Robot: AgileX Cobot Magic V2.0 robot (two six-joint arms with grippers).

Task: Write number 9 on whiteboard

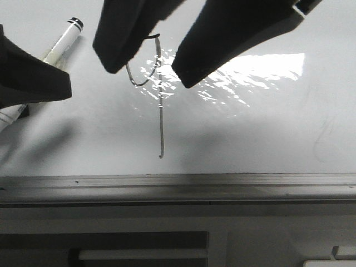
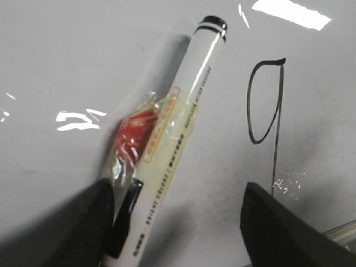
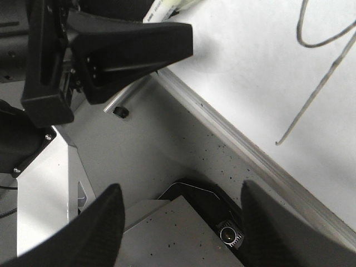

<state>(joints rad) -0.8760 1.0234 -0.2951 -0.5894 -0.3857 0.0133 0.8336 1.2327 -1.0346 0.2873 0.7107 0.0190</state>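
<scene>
The number 9 (image 1: 161, 117) is a thin black line on the whiteboard (image 1: 250, 128), a small loop over a long straight stem. It also shows in the left wrist view (image 2: 276, 111) and the right wrist view (image 3: 317, 94). My left gripper (image 2: 178, 222) is open, low over the board to the left of the 9. A white marker (image 2: 183, 111) with a black cap and red tape lies on the board between its jaws, against one finger. My right gripper (image 3: 181, 222) is open and empty, off the board's lower edge; its fingers (image 1: 233, 39) hide the loop's top in the front view.
A grey metal rail (image 1: 178, 186) runs along the board's lower edge, with the grey robot base (image 3: 167, 233) below it. A bright glare patch (image 1: 261, 69) lies right of the 9. A faint grey smudge (image 1: 322, 139) marks the board's right side.
</scene>
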